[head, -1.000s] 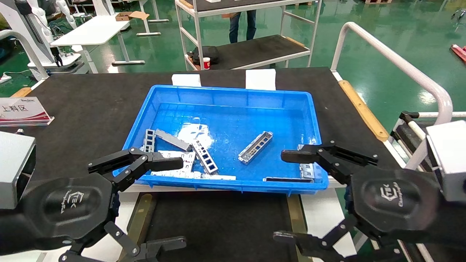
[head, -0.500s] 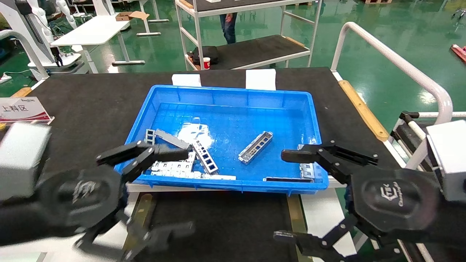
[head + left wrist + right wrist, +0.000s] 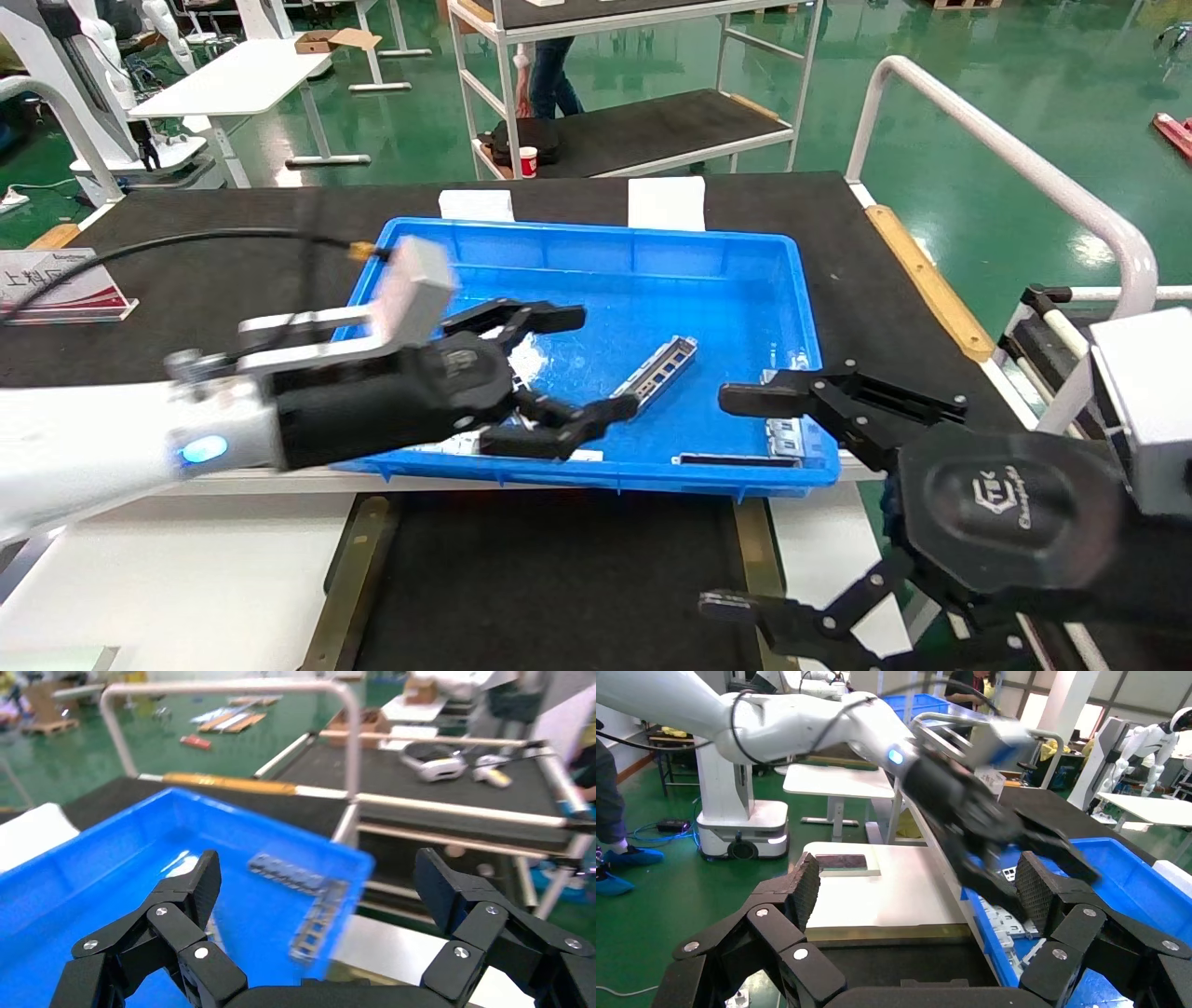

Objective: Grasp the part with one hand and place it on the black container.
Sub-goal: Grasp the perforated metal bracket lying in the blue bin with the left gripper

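Reach: left gripper (image 3: 570,373) hovers spread wide and empty over the blue bin (image 3: 596,238), likely lined up to straddle the part (image 3: 656,373).
Part: slim silver-grey channel with rectangular cutouts, lying diagonally mid-bin, toward the worktop's right edge.
Destination: black container (image 3: 559,578) at the near edge.
Idle: right gripper (image 3: 745,503) parked at the near right corner, wide open, empty.

A placard (image 3: 58,287) is showing partly hidden Chinese characters. The right gripper's housing (image 3: 1010,503) is bearing a logo; its lettering cannot be read.
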Controlling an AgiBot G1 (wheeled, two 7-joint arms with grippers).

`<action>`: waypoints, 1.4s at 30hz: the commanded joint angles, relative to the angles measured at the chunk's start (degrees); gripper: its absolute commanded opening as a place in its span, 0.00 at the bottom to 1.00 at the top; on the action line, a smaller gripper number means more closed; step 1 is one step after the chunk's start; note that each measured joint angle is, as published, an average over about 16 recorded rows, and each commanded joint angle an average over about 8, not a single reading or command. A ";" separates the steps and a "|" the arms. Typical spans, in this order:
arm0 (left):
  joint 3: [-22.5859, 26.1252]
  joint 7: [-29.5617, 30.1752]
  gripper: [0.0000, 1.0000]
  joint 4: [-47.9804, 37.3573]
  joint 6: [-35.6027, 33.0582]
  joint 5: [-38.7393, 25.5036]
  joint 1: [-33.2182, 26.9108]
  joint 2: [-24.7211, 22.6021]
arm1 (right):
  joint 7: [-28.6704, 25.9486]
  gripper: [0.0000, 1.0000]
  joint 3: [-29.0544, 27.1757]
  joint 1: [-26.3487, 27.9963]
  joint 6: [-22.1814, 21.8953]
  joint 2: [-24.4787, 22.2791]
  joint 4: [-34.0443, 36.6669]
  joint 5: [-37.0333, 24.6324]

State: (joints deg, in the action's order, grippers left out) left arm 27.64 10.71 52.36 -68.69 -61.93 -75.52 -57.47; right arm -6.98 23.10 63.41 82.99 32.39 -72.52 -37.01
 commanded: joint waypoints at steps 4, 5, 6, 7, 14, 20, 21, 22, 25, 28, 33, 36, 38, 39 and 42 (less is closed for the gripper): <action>3.50 -2.77 1.00 -11.24 4.01 -6.02 -5.23 -8.15 | 0.00 1.00 0.00 0.00 0.00 0.00 0.00 0.00; 3.99 -3.60 1.00 -13.78 5.03 -6.94 -6.13 -9.80 | 0.00 1.00 0.00 0.00 0.00 0.00 0.00 0.00; 4.41 -4.44 1.00 -16.25 6.09 -7.76 -6.95 -11.38 | 0.00 1.00 0.00 0.00 0.00 0.00 0.00 0.00; 4.80 -5.34 1.00 -18.77 7.17 -8.53 -7.75 -12.96 | 0.00 1.00 0.00 0.00 0.00 0.00 0.00 0.00; 7.12 -9.40 0.97 -31.38 13.17 -10.18 -10.93 -20.31 | 0.00 0.85 0.00 0.00 0.00 0.00 0.00 0.00; 11.34 -8.51 0.26 -31.66 16.87 -7.74 -10.25 -21.20 | 0.00 0.10 0.01 0.00 0.00 0.00 0.00 0.00; 12.24 -8.17 0.13 -31.32 17.63 -7.28 -10.09 -21.22 | 0.00 0.00 0.01 0.00 0.00 0.00 0.00 0.00; 13.16 -7.82 0.04 -30.96 18.40 -6.82 -9.93 -21.23 | 0.00 0.00 0.01 0.00 0.00 0.00 0.00 0.00; 15.94 -6.78 0.00 -29.97 20.58 -5.43 -9.57 -21.22 | 0.00 0.00 0.01 0.00 0.00 0.00 0.00 0.01; 18.63 -5.81 0.00 -29.27 22.48 -4.05 -9.35 -21.18 | 0.00 0.00 0.01 0.00 0.00 0.00 0.00 0.01; 22.43 -4.62 0.00 -28.84 25.04 -1.71 -8.97 -21.09 | 0.01 0.00 0.01 0.00 0.00 0.00 0.00 0.01; 24.29 -4.21 0.00 -29.00 26.36 -0.27 -8.66 -21.03 | 0.01 0.00 0.01 0.00 0.00 0.00 0.00 0.01; 25.34 -4.08 0.00 -29.20 27.14 0.68 -8.50 -21.00 | 0.01 0.00 0.01 0.00 0.00 0.00 0.00 0.01; 25.82 -4.05 0.00 -29.31 27.51 1.16 -8.44 -20.98 | 0.01 0.00 0.01 0.00 0.00 0.00 0.00 0.01; 27.06 -4.09 0.00 -29.67 28.49 2.60 -8.34 -20.93 | 0.01 0.00 0.01 0.00 0.00 0.00 0.00 0.01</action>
State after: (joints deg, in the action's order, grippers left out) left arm 54.52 6.45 22.74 -40.37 -59.35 -83.94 -78.41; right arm -6.97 23.11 63.42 82.99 32.38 -72.52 -37.00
